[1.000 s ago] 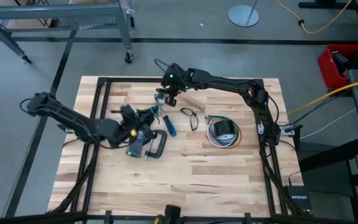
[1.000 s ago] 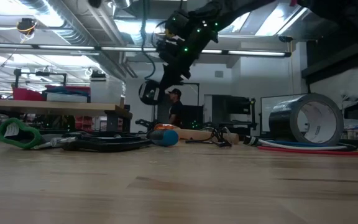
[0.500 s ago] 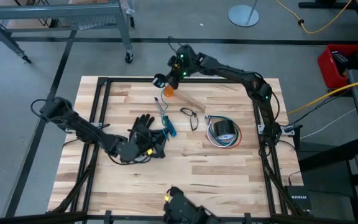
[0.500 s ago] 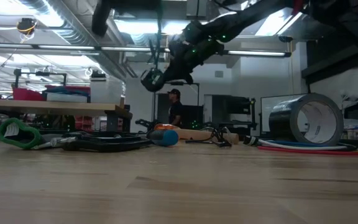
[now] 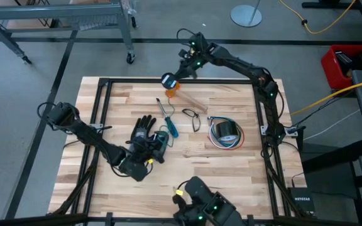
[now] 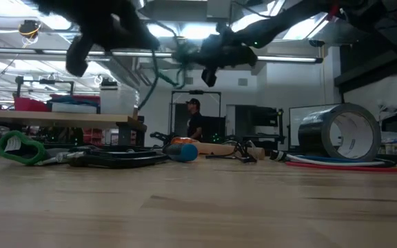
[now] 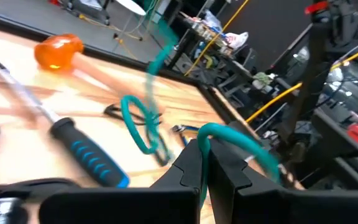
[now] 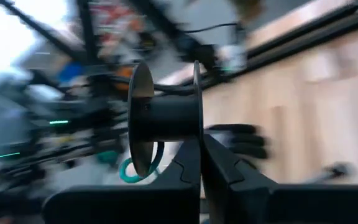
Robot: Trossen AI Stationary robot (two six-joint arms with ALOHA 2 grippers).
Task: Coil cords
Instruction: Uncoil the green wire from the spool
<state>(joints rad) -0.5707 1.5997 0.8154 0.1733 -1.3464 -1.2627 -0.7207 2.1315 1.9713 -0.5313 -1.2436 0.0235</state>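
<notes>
On the wooden table point(image 5: 219, 169), a blue-handled screwdriver point(image 5: 168, 120) lies beside a black glove point(image 5: 143, 129), with an orange-headed mallet point(image 5: 171, 92) near the far edge. A roll of grey tape point(image 6: 342, 133) stands on edge toward the right side. Beyond the table, a thick yellow cable point(image 5: 332, 97) crosses the concrete floor past a red bin point(image 5: 341, 63), while a person point(image 6: 194, 118) stands deep in the workshop behind

Wooden table point(image 5: 231, 163) with screwdriver point(image 5: 167, 119), glove point(image 5: 142, 130)
</notes>
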